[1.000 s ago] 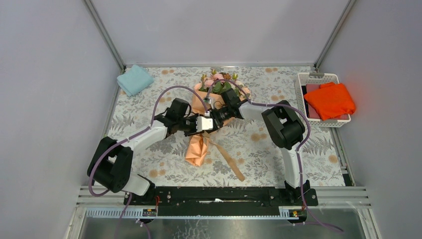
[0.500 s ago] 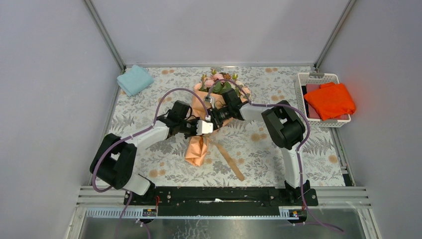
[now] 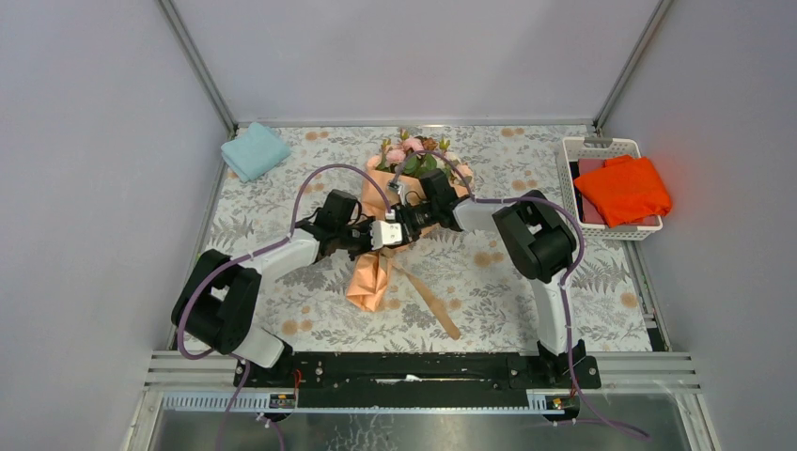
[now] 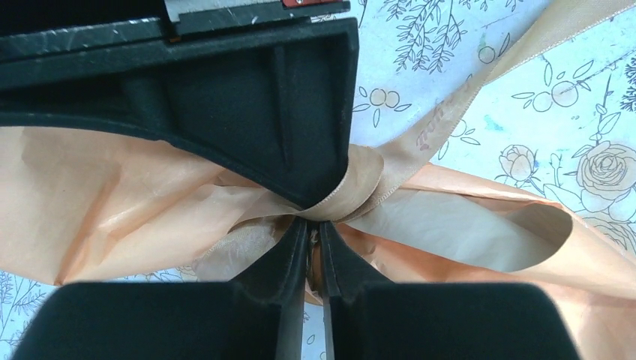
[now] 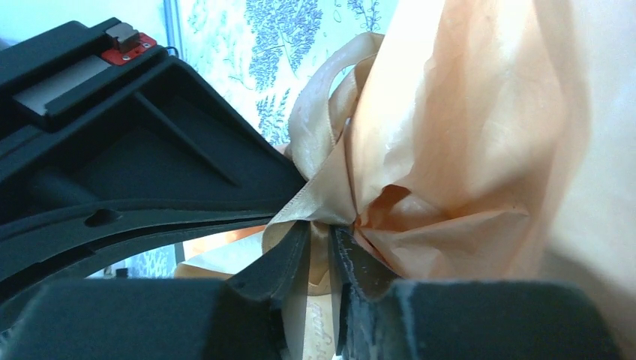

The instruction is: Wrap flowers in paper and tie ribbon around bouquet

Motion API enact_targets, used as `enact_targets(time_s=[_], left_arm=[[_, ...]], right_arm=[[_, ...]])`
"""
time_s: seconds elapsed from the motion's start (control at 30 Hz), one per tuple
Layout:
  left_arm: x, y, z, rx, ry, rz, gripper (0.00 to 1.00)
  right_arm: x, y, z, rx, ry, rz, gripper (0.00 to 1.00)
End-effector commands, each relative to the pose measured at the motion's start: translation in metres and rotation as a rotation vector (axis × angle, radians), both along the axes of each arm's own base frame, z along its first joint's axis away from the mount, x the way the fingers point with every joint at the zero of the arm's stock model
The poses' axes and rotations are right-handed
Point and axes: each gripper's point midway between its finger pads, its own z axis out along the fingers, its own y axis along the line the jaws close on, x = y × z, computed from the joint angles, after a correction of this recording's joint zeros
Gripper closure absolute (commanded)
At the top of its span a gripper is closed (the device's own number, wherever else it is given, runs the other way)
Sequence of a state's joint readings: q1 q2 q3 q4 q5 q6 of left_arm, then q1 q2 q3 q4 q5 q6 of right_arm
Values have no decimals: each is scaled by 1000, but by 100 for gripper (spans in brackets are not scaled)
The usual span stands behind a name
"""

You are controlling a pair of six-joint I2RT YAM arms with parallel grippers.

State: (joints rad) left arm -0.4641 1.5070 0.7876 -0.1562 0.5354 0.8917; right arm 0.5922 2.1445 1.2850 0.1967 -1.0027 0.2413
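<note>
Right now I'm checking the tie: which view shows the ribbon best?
Left wrist: the ribbon crosses the pinched paper in close-up, with one tail running up and right. The right wrist shows its loops side-on against the paper. The top view shows only a long loose tail.

Bouquet [image 3: 369, 280] laid centrally. Left gripper [image 3: 389, 235], right gripper [image 3: 407, 223] positioned together at waist. Ribbon [image 3: 434, 305] laid toward near edge.
</note>
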Motion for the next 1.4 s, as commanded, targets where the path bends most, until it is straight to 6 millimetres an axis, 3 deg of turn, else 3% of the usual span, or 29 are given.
enact_targets(time_s=[0.0,0.17,0.37,0.57,0.7,0.9,1.1,1.37], left_arm=[[16,-13,25,-80,-73,6,83],[9,-7,30,-46,-71,-46,79],[6,2,44,-3,-125,-150,74],[-1,-1,38,4,-158,-230,74],[6,-3,38,-2,-186,-215,73],[17,-9,48,-19,-246,-206,60],[14,-16,39,-16,-256,-225,48],[21,-34,41,-59,-266,-203,46]], right_arm=[[0,11,16,7,-87,-4,83],[4,3,24,-8,-102,-6,100],[14,-10,42,0,-137,-50,100],[16,-9,43,3,-131,-63,100],[19,-11,40,-24,-139,-74,100],[31,-20,28,-124,-188,-126,100],[35,-24,34,-142,-226,-168,100],[34,-32,40,-171,-266,-222,100]])
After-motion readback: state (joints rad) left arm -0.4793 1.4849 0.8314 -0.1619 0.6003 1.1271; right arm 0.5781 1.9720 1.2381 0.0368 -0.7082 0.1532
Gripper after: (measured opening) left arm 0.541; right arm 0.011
